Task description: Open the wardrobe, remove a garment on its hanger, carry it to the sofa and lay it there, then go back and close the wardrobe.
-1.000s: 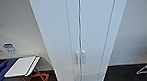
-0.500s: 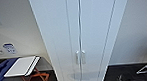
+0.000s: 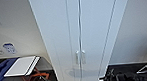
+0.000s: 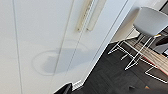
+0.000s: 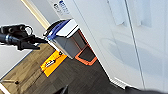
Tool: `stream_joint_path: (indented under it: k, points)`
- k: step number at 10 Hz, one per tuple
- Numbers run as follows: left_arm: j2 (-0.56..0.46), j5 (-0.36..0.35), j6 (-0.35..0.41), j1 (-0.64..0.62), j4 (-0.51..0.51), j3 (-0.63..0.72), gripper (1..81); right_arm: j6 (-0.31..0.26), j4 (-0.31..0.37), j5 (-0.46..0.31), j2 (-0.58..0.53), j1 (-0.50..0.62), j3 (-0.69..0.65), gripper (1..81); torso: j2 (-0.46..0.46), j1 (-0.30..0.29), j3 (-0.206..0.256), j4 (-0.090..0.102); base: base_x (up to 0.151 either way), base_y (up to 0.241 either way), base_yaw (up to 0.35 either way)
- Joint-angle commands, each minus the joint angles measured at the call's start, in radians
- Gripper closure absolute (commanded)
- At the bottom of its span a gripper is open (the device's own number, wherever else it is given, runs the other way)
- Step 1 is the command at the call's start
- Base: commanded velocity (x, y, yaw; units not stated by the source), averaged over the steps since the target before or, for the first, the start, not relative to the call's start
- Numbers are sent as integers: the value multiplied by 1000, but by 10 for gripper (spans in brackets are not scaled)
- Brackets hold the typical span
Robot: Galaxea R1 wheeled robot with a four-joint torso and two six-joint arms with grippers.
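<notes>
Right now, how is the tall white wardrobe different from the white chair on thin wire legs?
The tall white wardrobe is a flat-fronted box reaching down to the dark floor; the white chair with thin wire legs has a rounded shell seat held up on open wire. The wardrobe has two small vertical handles beside its shut middle seam; the chair has none. The wardrobe looks far taller than the chair. Both are white and stand on the floor.

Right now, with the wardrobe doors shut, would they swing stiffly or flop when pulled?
Probably stiff: the wardrobe doors look like flat rigid panels. They likely swing rather than slide, since the paired handles flank the centre seam. Their glossy, reflective finish suggests the handles could be slippery to grip.
</notes>
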Motion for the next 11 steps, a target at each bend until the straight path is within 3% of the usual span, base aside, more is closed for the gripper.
stream_joint_path:
  k: [1, 5, 7, 11]
  points:
    - [15, 28, -7, -162, -22, -25, 10, 39, 5, -10, -11, 205, -11, 10, 0, 0, 0, 0, 0, 0, 0]
    - [102, 39, -8, -231, -68, -137, 10, 59, 8, -14, 49, 302, -86, 10, 0, 1, -1, 0, 0, 0, 0]
    - [144, 99, -8, -282, -79, -168, 10, 59, 10, -33, 102, 342, -133, 10, 1, 1, -1, 0, 0, 0, 0]
    - [244, 122, -8, -328, -88, -266, 10, 60, 5, -57, 233, 379, -278, 10, 2, 2, -2, 0, 0, 0, 0]
